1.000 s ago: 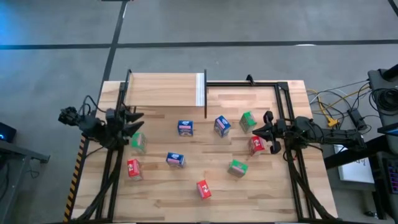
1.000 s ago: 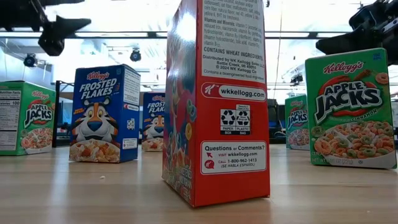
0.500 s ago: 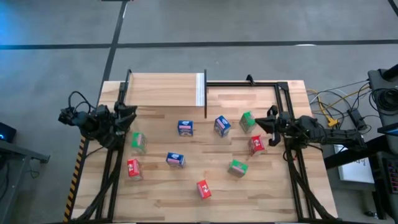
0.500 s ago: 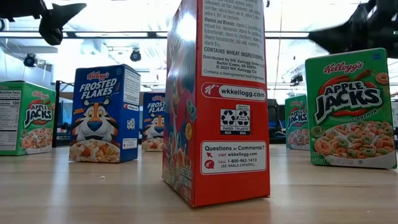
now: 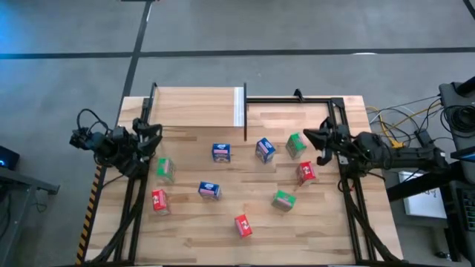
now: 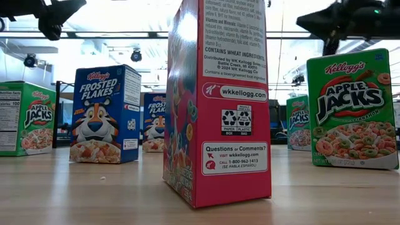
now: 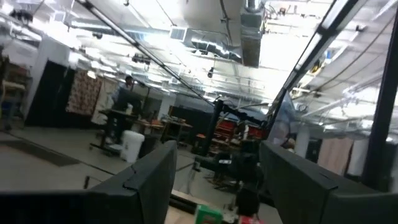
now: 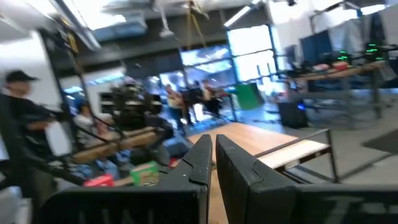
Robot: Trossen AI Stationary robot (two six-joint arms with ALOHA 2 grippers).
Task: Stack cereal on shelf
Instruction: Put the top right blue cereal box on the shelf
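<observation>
Standing scattered on the bench (image 5: 312, 230), nine cereal boxes await stacking: three red, three green, three blue, including a green box (image 5: 165, 169) near the left edge and a red box (image 5: 306, 172) near the right edge. No box rests on the shelf (image 5: 197, 107) at the far side. The left gripper (image 5: 154, 136) hangs above the bench's left edge, jaws wide and empty. The right gripper (image 5: 318, 138) hangs above the right edge, jaws fully closed, holding nothing.

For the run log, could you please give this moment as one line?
left gripper: open, empty | right gripper: shut, empty | cereal boxes: on table | shelf: bare
</observation>
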